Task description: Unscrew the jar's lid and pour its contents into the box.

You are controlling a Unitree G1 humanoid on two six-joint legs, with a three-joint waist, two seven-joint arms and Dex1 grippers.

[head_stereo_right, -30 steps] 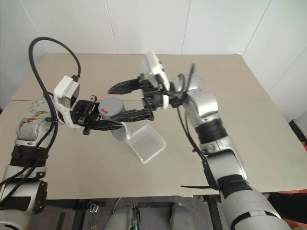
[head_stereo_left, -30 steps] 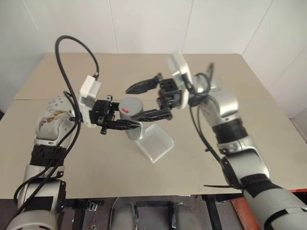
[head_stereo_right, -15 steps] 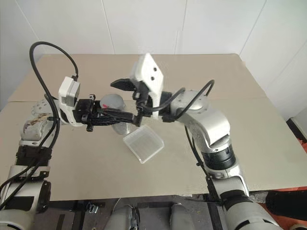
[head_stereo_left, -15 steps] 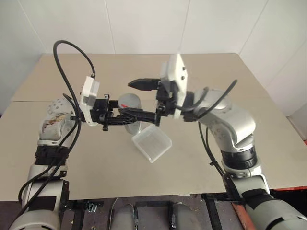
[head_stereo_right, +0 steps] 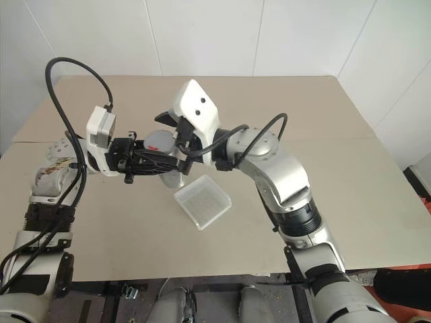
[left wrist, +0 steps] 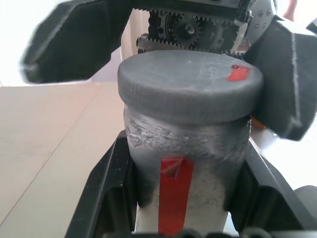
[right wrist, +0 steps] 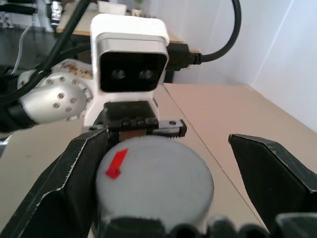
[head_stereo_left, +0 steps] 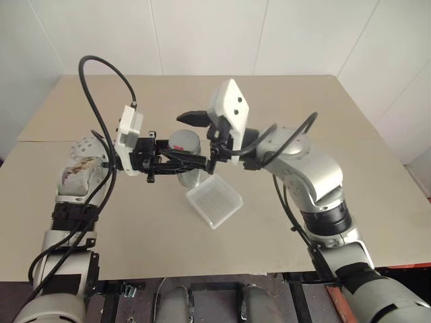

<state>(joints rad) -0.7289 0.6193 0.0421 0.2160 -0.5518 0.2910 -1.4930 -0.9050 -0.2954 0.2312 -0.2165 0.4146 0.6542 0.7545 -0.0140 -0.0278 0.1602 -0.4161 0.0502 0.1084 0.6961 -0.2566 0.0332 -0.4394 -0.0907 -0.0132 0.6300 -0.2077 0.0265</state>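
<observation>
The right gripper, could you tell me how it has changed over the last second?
The right gripper swung round the lid, from beside it to straddling it, jaws open. The left gripper stayed shut on the jar; the box stayed put.

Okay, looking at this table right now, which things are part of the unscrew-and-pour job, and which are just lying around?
Part of the job:
- small silvery-grey cylindrical jar with a red mark, clamped in the left gripper
- flat round grey screw lid, on the jar
- open right gripper, straddling the lid
- shallow clear plastic box

Just there:
- beige table
</observation>
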